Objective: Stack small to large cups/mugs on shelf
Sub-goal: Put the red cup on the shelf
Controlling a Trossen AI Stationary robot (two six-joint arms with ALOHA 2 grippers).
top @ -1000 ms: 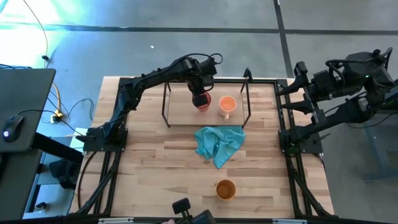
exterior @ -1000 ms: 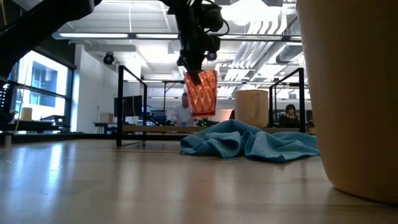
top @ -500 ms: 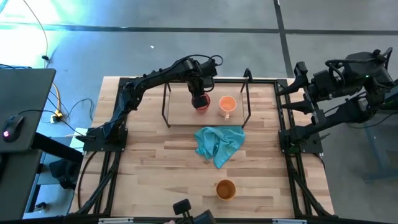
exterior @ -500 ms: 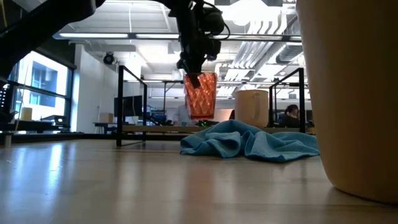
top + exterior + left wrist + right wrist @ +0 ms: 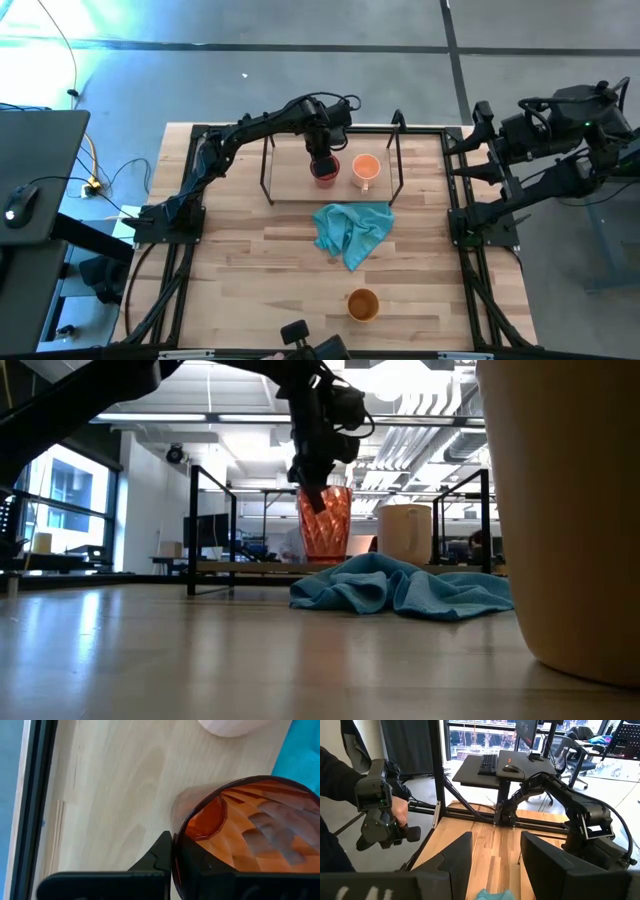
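My left gripper [image 5: 322, 155] hangs over the shelf [image 5: 285, 185], shut on the red translucent ribbed cup [image 5: 325, 172]. In the low view the cup [image 5: 324, 525] stands upright with its base at the level of the shelf's wooden board [image 5: 210, 566]. The light orange mug [image 5: 366, 168] stands on the board just right of it. The amber-brown cup [image 5: 363, 304] stands on the table near the near edge. My right gripper [image 5: 492, 865] is open and parked off the table's right side. My left gripper holds the red cup by its rim [image 5: 176, 837], one finger [image 5: 200, 867] inside the cup and one [image 5: 162, 855] outside. The fingers come from above, pointing down. The cup is upright below them; whether its base touches the board, I cannot tell.
A crumpled teal cloth [image 5: 352, 230] lies on the table just in front of the shelf. The shelf's black uprights [image 5: 191, 525] flank the board. A person holding a hand-held device [image 5: 382, 815] shows beyond the table in the right wrist view. Bare wood lies left of the cloth.
My left gripper has moved down, still shut on the red cup. The cup has come down from just above the shelf board to board level and sits more upright than before. The mug, cloth and amber cup have stayed put.
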